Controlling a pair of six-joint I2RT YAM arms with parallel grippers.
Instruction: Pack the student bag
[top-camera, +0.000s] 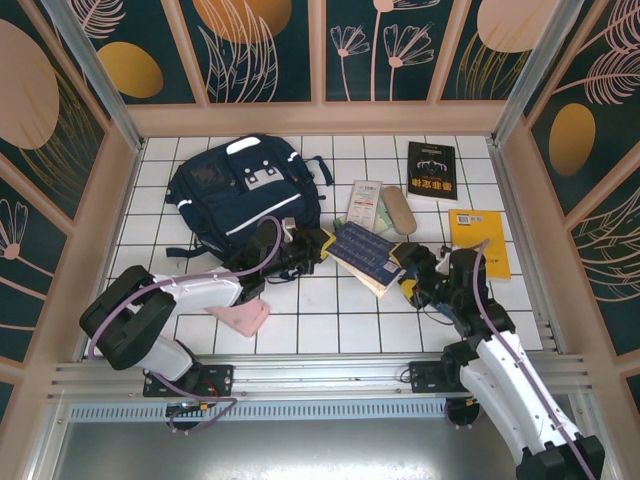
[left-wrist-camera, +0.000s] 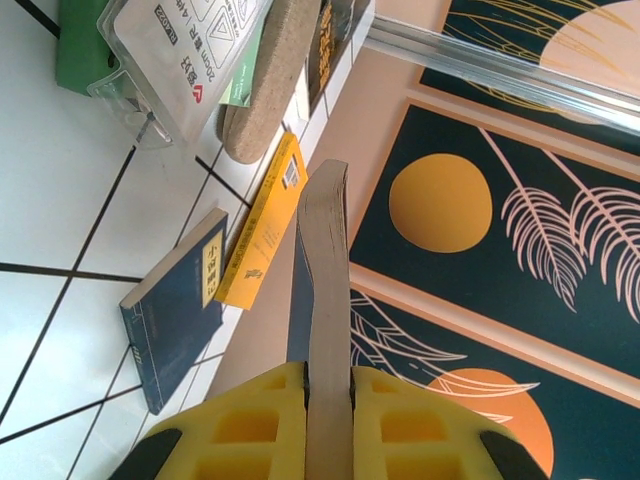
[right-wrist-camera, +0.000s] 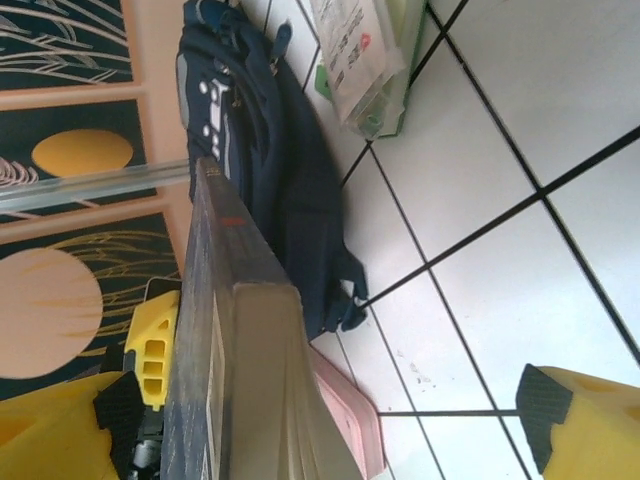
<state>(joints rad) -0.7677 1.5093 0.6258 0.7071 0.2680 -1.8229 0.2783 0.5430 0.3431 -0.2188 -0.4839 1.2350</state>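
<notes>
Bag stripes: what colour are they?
White stripes on the navy bag; the top external view shows them best.

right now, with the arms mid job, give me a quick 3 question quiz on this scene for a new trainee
1. True or false: the dark blue patterned book is already inside the large navy-blue fabric backpack.
2. Which is clamped on that book? a) the left pincer b) the right pincer c) both
3. Short answer: which soft pink item lies at the near edge, on the left side?

Key
1. False: the book is outside the backpack, between the two pincers.
2. a: the right pincer stands open.
3. The flat pink fabric pouch.
</notes>
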